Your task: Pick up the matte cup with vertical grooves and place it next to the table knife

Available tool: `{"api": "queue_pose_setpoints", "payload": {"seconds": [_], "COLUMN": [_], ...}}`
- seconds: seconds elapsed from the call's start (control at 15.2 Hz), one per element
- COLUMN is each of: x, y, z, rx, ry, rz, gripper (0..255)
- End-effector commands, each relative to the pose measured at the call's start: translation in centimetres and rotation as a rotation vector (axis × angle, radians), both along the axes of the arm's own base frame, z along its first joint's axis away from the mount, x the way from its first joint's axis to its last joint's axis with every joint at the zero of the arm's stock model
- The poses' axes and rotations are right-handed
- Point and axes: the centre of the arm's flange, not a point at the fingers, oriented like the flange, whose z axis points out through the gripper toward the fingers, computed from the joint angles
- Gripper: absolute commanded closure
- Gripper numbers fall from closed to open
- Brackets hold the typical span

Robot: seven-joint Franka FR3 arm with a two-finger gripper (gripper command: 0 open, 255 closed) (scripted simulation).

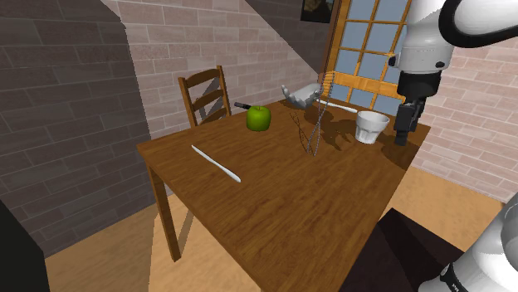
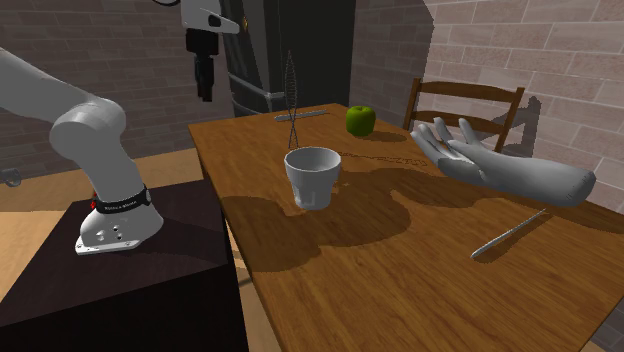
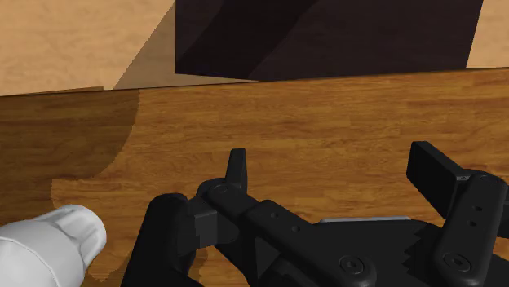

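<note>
The claw (image 1: 403,138) hangs released, its fingers spread with nothing between them, near the white cup (image 1: 372,126). The cup stands upright near the table's (image 1: 274,207) edge. The knife (image 1: 216,163) lies well apart from the cup. A wire whisk (image 1: 315,124) stands between them, and a green apple (image 1: 258,118) sits near the chair (image 1: 205,93).

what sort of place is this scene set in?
Likely a dining nook in a house: a brown wooden table with a wooden slat-back chair drawn up, a wood-framed paned window, and a white grooved cup and silver table knife laid out.
</note>
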Motion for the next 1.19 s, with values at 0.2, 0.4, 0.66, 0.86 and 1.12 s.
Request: {"api": "queue_pose_setpoints", "payload": {"seconds": [0.2, 0.4, 0.66, 0.86, 1.12], "x": [2.4, 4.7, 7.8, 10.1, 13.1], "y": [-2.7, -5.4, -9.0, -11.8, -15.6], "z": [-1.1, -2.1, -3.3, -4.2, -5.2], "rx": [-0.011, -0.022, -0.037, -0.048, -0.062], "ry": [-0.015, -0.030, -0.050, -0.066, -0.086], "rz": [-0.012, -0.025, -0.041, -0.054, -0.071], "gripper": [0, 0, 0, 0, 0]}}
